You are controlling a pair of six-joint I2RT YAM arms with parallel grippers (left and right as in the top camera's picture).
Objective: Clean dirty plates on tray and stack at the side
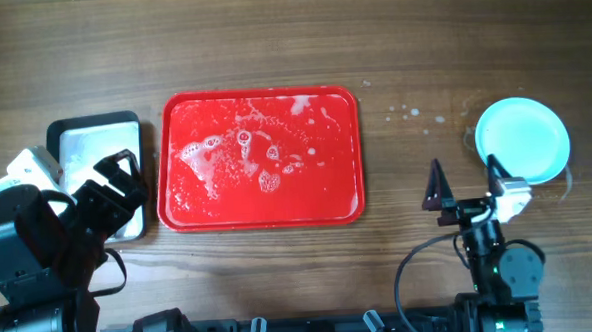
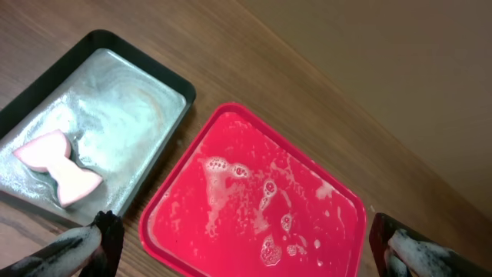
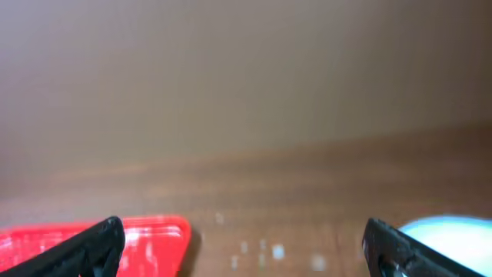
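Observation:
The red tray lies mid-table, streaked with white foam, and no plate stands on it. A pale turquoise-white plate sits on the table at the far right; I cannot tell whether others lie under it. My right gripper hovers open just left of that plate and holds nothing. Its wrist view shows the tray's corner and the plate's edge beside its fingers. My left gripper is open and empty by the tray's left edge. In the left wrist view the tray fills the space between the wide-apart fingers.
A black-rimmed silver metal tray sits at the far left, wet, holding a pink bow-shaped sponge. Foam droplets dot the wood between the red tray and the plate.

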